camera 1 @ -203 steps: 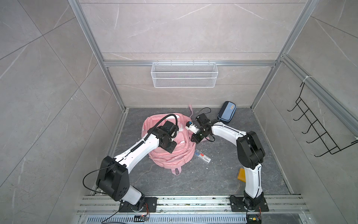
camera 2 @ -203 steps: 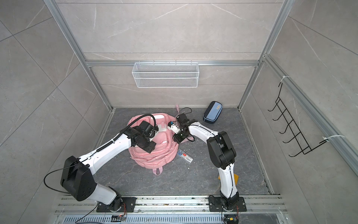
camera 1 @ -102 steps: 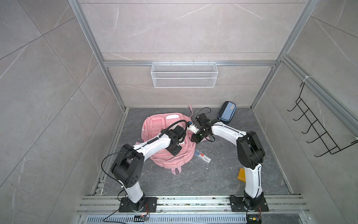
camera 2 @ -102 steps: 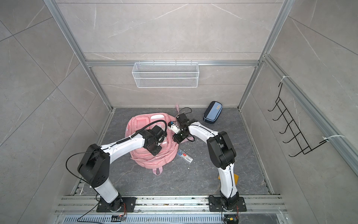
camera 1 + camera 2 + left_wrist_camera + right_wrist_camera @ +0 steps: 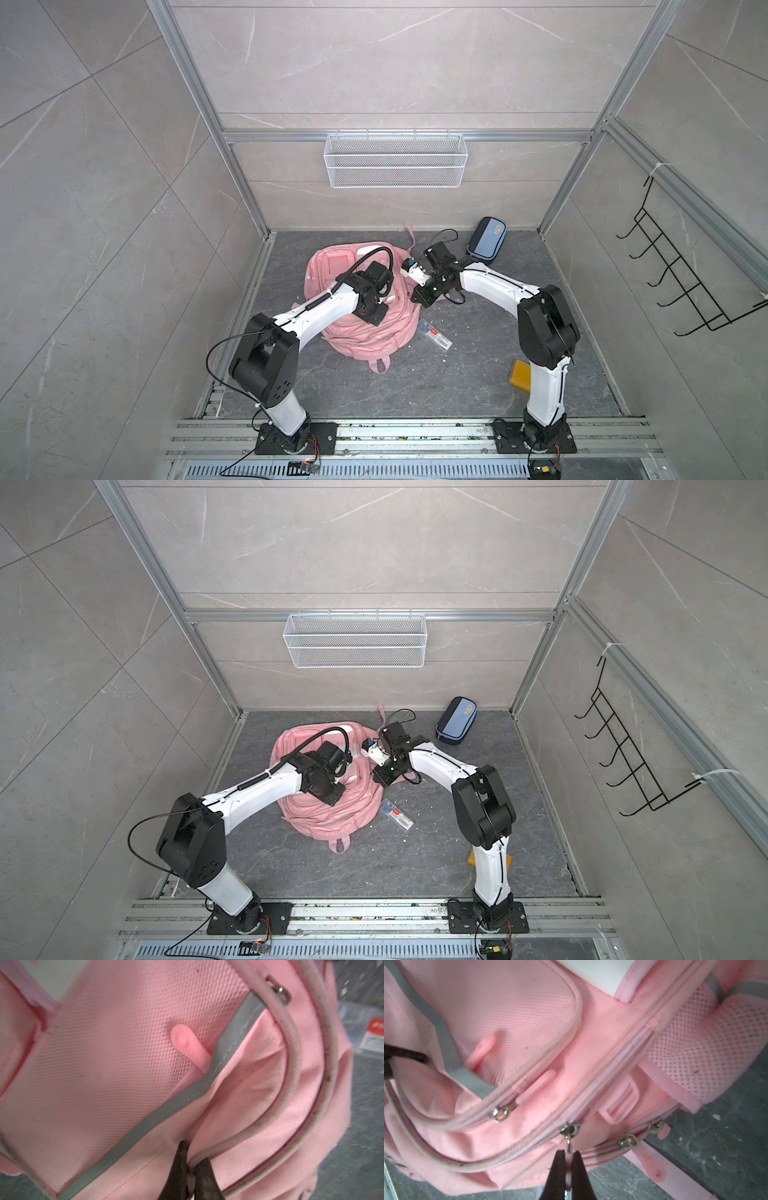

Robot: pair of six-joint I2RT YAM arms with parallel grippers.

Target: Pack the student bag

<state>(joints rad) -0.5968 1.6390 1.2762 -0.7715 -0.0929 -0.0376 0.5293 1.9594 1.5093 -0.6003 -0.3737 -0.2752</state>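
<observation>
Broadly, the student bag [image 5: 365,332] fills much of the left half of the grey floor [image 5: 415,386], lying front-up, with its loop handle toward the near edge and one strap trailing toward the far wall. It is slumped and soft, which probably explains why both arms are on it at once: one to anchor the cloth, one to work a zip.

Next in size, the blue pencil case [image 5: 486,239] rests at the far right, well apart from the bag. A clear flat box [image 5: 434,334] lies just beside the bag's right edge. Both are outside the bag, so packing looks barely started.

Smaller again, the left gripper [image 5: 192,1157] sits on the bag's front with its jaws together, pinching a fold of pink fabric and the pale piping [image 5: 291,1047] of a pocket seam. That hold looks meant to keep the panel taut against a pull from the right.

The right gripper [image 5: 568,1153], at the bag's far right side, has its jaws clamped on a zip pull [image 5: 568,1145] hanging from a metal slider [image 5: 571,1128]. The zip line it belongs to looks closed, so opening that compartment seems to be the step in hand.
</observation>
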